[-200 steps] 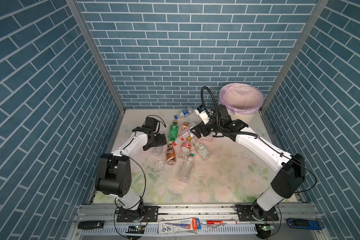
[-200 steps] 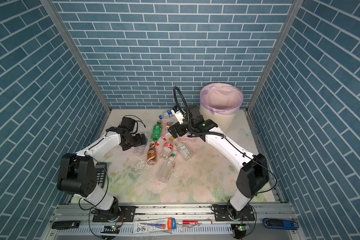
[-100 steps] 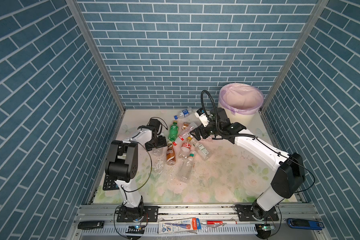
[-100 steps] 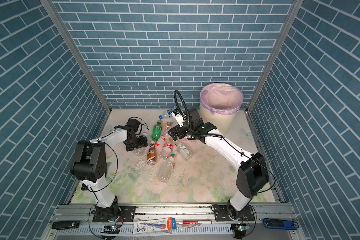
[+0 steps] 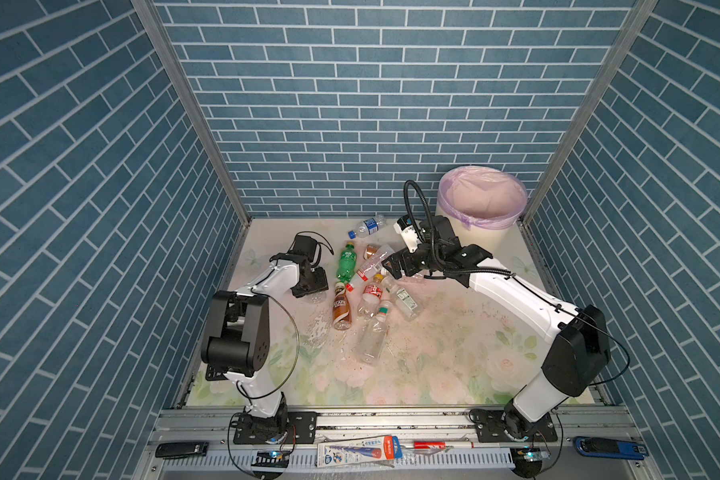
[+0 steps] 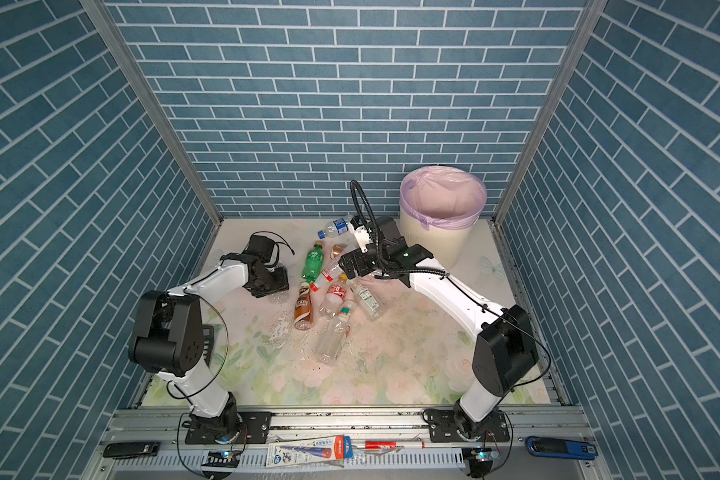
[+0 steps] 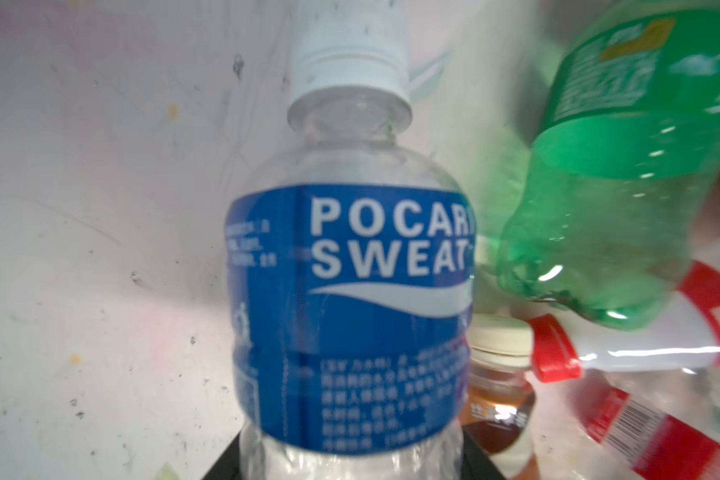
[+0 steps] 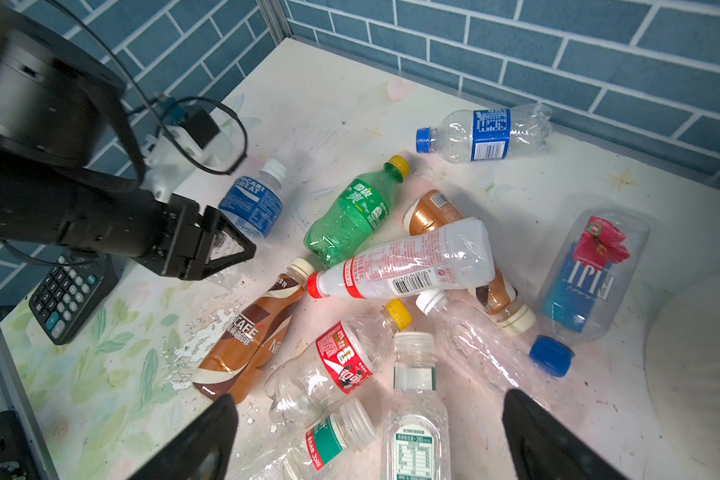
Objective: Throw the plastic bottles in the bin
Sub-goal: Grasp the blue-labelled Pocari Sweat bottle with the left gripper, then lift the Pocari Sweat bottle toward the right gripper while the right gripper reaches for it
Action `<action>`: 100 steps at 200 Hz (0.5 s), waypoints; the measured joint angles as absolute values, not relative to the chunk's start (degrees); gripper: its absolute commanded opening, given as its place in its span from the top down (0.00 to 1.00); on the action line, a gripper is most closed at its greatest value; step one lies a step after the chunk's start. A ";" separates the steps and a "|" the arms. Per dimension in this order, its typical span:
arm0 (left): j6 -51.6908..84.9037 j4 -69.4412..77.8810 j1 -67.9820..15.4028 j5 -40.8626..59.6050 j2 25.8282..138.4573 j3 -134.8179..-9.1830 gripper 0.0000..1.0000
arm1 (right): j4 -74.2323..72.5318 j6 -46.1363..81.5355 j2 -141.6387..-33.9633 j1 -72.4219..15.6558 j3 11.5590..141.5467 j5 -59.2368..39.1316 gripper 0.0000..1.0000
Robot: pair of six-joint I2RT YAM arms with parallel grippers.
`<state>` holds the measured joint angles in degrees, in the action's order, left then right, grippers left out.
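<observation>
Straddling the Pocari bottle, left gripper shows unclear hold; right gripper gapes over other bottles

Eleven plastic bottles: eight clear, two brown, one green; plus one bin, one calculator.

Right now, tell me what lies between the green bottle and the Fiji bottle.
A brown cream-capped bottle and, lying across it, the red-capped white bottle; the right wrist view shows both.
</observation>
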<state>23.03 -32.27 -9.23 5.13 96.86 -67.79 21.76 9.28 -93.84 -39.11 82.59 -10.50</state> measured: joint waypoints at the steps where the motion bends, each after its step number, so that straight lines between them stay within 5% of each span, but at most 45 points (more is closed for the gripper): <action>1: 23.03 -32.27 -9.23 5.13 96.86 -67.79 0.40 | 21.78 9.32 -93.84 -39.09 82.59 -10.48 0.01; 100: 17.23 -23.03 -9.39 22.85 85.82 -74.06 0.41 | 17.91 23.68 -94.11 -33.41 87.94 -15.92 0.01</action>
